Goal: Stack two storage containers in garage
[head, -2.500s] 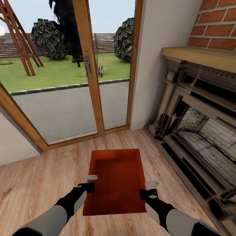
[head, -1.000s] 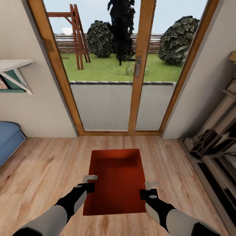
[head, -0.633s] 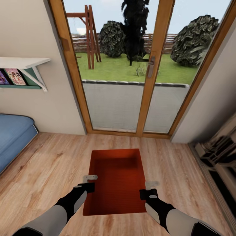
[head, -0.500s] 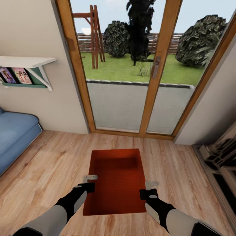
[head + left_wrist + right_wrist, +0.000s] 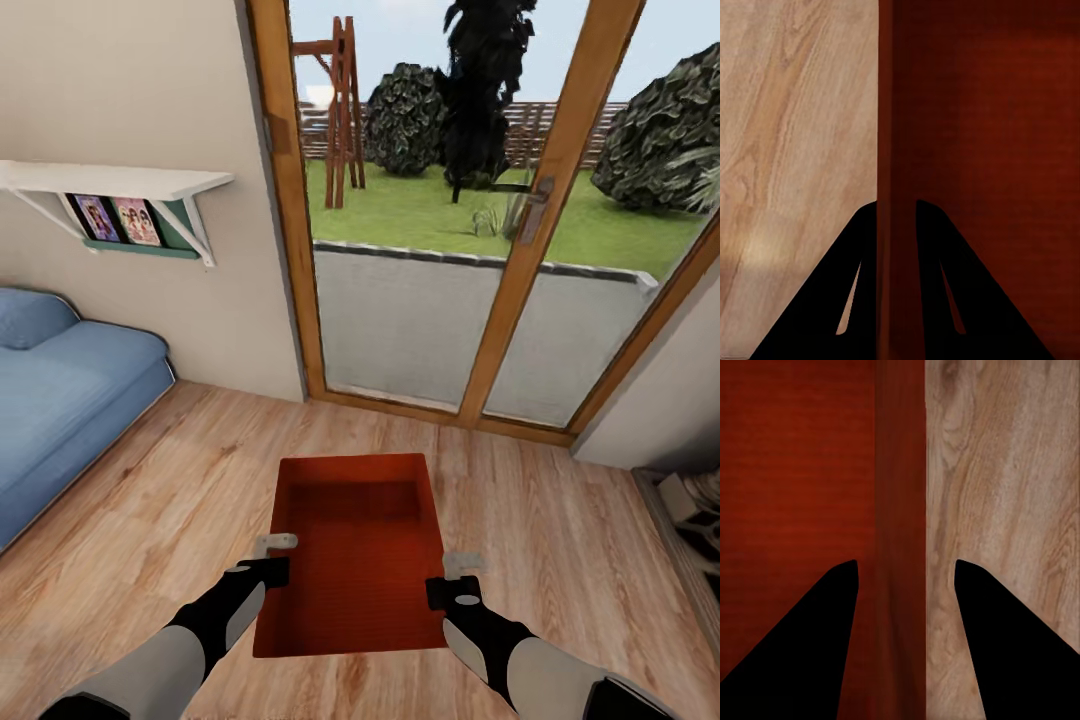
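The whole view has swung to the left: the fireplace that sat at the right has slid almost out of sight, and a blue sofa (image 5: 60, 400) and a wall shelf (image 5: 120, 185) have come in at the left, so it is the robot that turned, not the things. The bin (image 5: 355, 550) sits in the same spot between the two arms, held up over the wood floor (image 5: 150, 520) in the middle of the view. The left pincer (image 5: 272, 560) is closed on the bin's left wall, one finger on each side of it. The right pincer (image 5: 455, 580) grips the right wall the same way, though its fingers look a bit wider apart. The bin is empty; you can see its ribbed red bottom. The glass door (image 5: 480, 280) to the garden is close ahead. I think the robot is carrying this first bin out of the living room. Next it should keep both grips tight, keep the bin level, and drive toward the garage.
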You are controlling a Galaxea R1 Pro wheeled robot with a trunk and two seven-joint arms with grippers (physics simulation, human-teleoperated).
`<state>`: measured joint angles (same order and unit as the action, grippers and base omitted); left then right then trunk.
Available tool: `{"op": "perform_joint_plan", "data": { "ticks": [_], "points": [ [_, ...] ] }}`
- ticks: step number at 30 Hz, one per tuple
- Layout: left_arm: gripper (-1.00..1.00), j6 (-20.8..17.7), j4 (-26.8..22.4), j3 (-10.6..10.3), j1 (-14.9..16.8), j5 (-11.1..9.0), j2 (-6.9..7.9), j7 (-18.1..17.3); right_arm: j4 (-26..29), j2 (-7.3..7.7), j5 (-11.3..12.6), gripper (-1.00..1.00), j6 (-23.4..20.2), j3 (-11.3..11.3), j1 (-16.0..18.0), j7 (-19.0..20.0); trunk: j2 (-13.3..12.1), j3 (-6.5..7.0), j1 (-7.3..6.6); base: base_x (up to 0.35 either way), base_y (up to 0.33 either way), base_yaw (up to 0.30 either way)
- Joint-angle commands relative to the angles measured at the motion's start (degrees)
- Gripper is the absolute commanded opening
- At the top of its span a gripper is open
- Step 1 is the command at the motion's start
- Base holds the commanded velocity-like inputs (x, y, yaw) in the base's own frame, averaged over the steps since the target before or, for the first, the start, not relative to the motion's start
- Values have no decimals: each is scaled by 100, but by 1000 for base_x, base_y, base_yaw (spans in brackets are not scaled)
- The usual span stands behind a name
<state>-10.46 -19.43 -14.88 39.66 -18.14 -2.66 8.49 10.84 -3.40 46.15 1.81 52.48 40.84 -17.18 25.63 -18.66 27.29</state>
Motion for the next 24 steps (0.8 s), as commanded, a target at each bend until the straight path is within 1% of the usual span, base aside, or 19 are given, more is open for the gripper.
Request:
{"op": "perform_joint_plan", "data": {
  "ticks": [1, 24],
  "points": [
    [-100, -35, -26, -31, 6, 91, 37, 83, -38, 6, 149, -100, 21, 52, 3, -22, 10, -9, 3, 0, 0, 270],
    [-100, -35, -26, -32, 6, 91, 37, 83, -38, 6, 149, -100, 21, 52, 3, -22, 10, -9, 3, 0, 0, 270]
  ]
}}
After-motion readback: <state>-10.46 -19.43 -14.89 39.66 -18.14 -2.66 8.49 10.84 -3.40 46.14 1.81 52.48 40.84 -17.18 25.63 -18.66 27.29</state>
